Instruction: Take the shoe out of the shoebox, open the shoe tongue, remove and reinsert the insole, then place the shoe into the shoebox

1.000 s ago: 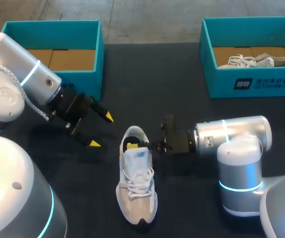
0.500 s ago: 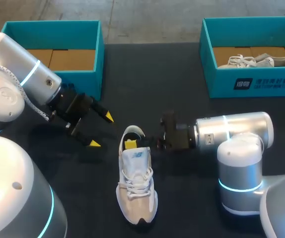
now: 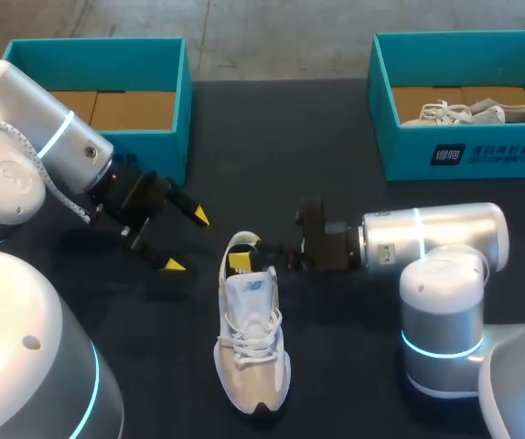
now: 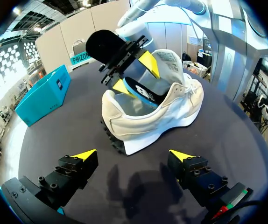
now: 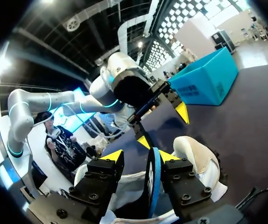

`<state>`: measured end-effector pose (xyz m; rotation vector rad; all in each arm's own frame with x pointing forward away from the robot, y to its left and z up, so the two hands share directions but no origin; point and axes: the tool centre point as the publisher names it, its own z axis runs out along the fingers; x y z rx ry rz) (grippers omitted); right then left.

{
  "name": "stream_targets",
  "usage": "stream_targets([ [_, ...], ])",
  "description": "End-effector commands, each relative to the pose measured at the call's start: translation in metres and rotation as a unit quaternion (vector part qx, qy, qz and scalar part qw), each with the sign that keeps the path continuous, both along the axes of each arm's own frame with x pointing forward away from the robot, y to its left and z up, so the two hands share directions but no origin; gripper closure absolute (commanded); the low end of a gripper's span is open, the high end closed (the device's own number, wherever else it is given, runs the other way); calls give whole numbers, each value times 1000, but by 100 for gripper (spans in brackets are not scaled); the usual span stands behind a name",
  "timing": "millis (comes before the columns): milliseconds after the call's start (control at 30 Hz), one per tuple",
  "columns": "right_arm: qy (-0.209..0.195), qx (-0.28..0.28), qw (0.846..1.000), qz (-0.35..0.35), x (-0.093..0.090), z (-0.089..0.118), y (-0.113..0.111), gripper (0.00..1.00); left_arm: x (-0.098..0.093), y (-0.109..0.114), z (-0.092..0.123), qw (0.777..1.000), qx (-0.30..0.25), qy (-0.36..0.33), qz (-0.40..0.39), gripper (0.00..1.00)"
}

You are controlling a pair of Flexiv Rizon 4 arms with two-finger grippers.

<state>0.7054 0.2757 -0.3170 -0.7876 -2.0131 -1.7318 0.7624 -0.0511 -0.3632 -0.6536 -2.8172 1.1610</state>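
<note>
A white and beige sneaker lies on the black table, heel toward the far side. A dark insole with a blue edge stands on edge in the heel opening. My right gripper reaches in over the heel with its fingers spread. The insole rests against one finger, with a gap to the other. From the left wrist the sneaker, the insole and those yellow tips show ahead. My left gripper hangs open and empty to the shoe's left, a short way off.
An open teal shoebox stands at the far left, just behind my left arm. A second teal box at the far right holds a single pale shoe.
My right gripper's fingers have spread apart from the insole, and the arm has risen slightly. The left arm has not moved.
</note>
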Motion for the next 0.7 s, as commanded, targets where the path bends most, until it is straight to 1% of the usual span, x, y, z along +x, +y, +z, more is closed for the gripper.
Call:
stream_targets([
  [33,-1,-13,1000,-5,-2,11,-5,55,0,0,1,1000,2,0,0,0],
  [367,-5,-22,1000,-11,5,17,-11,54,0,0,1,1000,2,0,0,0],
  [700,-4,-21,1000,-7,11,15,-10,53,0,0,1,1000,2,0,0,0],
])
